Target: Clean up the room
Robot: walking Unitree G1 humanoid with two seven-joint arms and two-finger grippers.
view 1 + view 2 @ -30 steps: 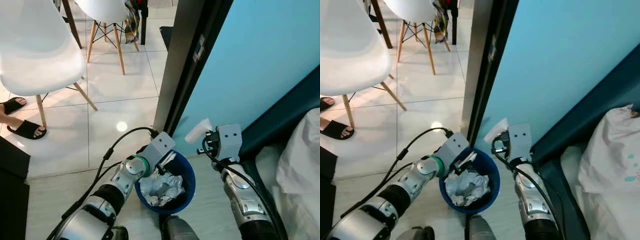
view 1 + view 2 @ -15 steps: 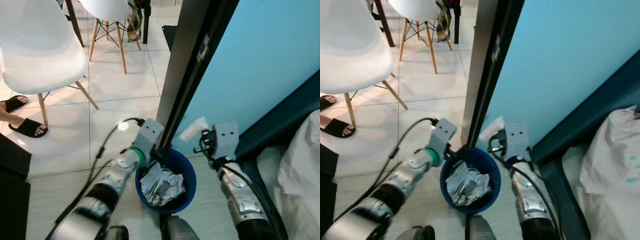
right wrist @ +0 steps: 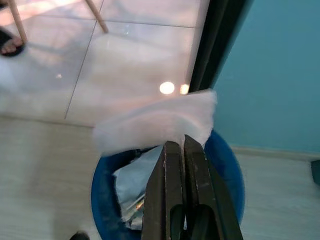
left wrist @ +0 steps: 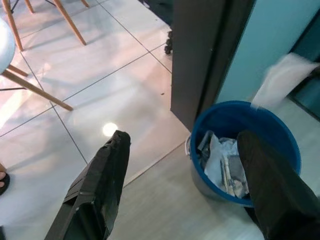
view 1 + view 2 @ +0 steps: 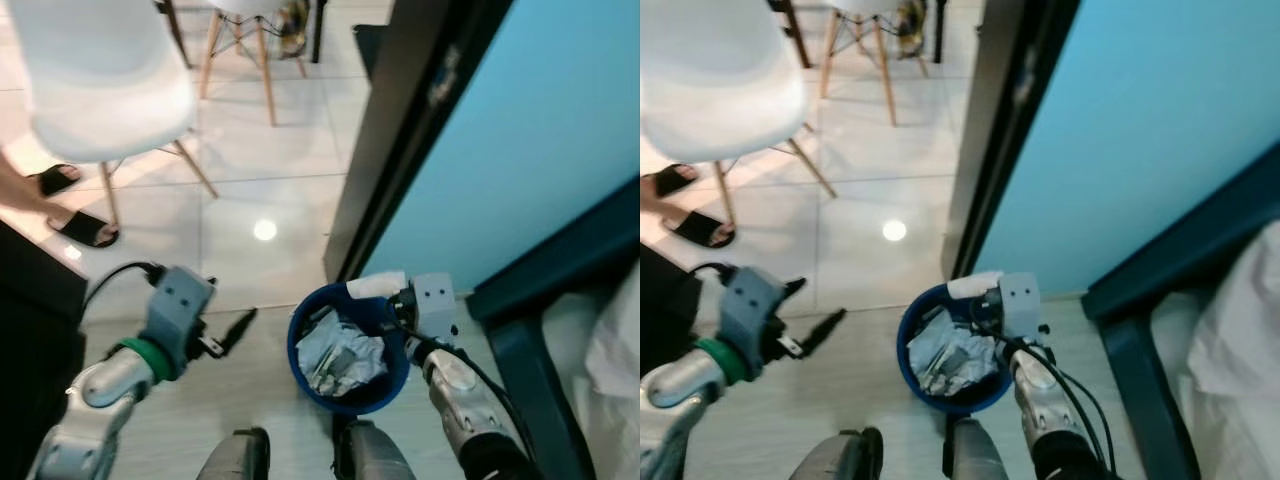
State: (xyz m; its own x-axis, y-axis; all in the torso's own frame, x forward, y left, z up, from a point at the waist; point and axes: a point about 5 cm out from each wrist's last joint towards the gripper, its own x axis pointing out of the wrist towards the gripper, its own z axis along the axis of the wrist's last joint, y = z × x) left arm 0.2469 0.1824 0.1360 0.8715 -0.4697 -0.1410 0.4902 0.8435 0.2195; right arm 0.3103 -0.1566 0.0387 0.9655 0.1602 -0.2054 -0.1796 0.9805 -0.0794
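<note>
Currently the right gripper [image 3: 183,146] has its two black fingers pressed together, pinching the lower edge of a white tissue [image 3: 155,122]. The tissue extends beyond the fingertips, directly above the far rim of the blue bin [image 5: 300,351]. The bin sits below and just ahead of this gripper, on the pale plank floor [image 5: 240,395] beside the dark door frame [image 5: 400,140] and teal wall [image 5: 520,150]. Crumpled grey-white paper [image 5: 340,357] fills the bin interior.

The left gripper [image 4: 182,145] is spread wide and holds nothing; its fingers [image 4: 102,180] frame the bin from a position well apart, over the plank floor to the bin's left. Beyond it lie white floor tiles [image 5: 270,190], a white chair [image 5: 100,70], and a person's feet in black sandals [image 5: 85,228].
</note>
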